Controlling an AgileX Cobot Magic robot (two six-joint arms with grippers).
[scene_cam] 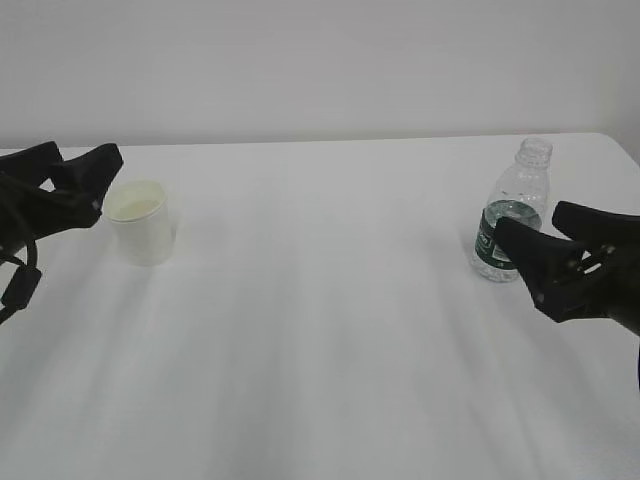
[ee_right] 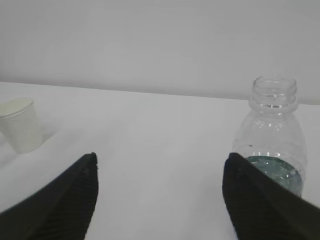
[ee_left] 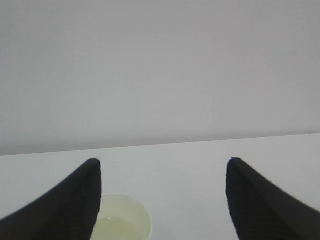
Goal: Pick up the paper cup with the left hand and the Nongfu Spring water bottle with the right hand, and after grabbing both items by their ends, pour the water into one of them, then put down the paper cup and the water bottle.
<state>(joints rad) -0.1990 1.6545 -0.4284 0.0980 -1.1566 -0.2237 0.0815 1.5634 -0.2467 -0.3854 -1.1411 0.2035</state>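
currently, stock of one white table (scene_cam: pixel 330 330), clock directions read on the exterior view with the table centre as hub.
paper cup (scene_cam: pixel 142 222): upright at about 9 o'clock, well apart from the bottle; a little clear liquid seems to lie in its bottom, seen from the left wrist view.
paper cup handling: judged light, thin-walled, easy to crush; best taken around the mid wall with a soft squeeze, not at the rolled rim.
nongfu spring water bottle (scene_cam: pixel 512 213): upright at about 3 o'clock, capless, dark green label band low on the body; water level hard to tell.
bottle handling: judged light, ribbed and springy, smooth where bare; a hold across the label band should slip least and keep the open neck clear.
left hand (scene_cam: pixel 70 165): jaws apart, nothing between them; hovers just beside the cup at its 9 o'clock, the cup near one finger (ee_left: pixel 75 200).
right hand (scene_cam: pixel 560 235): jaws apart, empty; sits just beside the bottle at its 4 o'clock; contact cannot be told.
task stage: judged that both items stand on the table, ungripped.
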